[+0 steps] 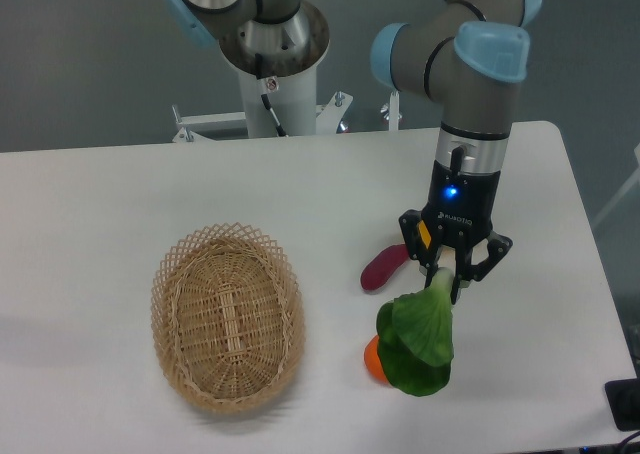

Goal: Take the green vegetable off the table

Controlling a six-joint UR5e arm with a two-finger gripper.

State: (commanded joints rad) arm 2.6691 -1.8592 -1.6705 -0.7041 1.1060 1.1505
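The green vegetable (418, 336) has broad dark green leaves and a pale stalk. It hangs leaves-down at the right front of the white table (120, 204). My gripper (446, 279) points down at a slant and is shut on the pale stalk end of the vegetable. The leaves hang in front of an orange (373, 364) and hide most of it. Whether the leaf tips touch the tabletop I cannot tell.
A purple eggplant-like piece (384, 267) lies just left of the gripper. A woven wicker basket (227, 317) sits at the left front. The arm's base column (272, 84) stands behind the table's far edge. A dark object (625, 404) sits off the table's right front corner.
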